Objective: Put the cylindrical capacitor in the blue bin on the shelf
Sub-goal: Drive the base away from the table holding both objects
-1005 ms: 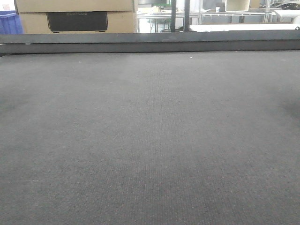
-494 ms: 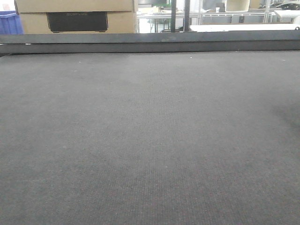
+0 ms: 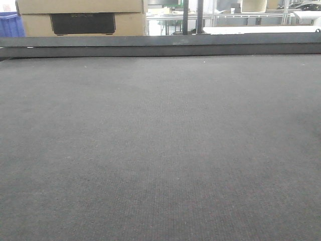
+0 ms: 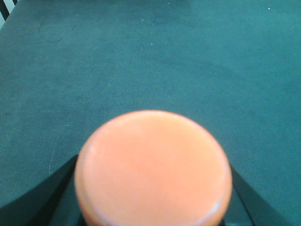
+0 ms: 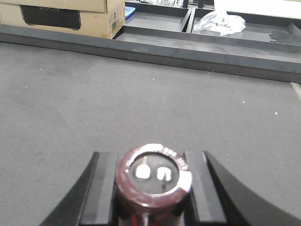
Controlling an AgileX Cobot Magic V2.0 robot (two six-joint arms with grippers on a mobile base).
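My right gripper [image 5: 151,193] pinches the capacitor [image 5: 153,174] at the bottom centre of the frame, above the grey mat [image 5: 70,94], while my left gripper [image 4: 153,209] clasps a round orange cap [image 4: 153,165].

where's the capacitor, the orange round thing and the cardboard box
cylindrical capacitor [image 5: 153,175], right wrist view, its black top face
orange round thing [image 4: 153,169], left wrist view, middle of its top
cardboard box [image 3: 83,23], front view, dark panel on its front

Low front — wrists close over mat [image 3: 160,150]
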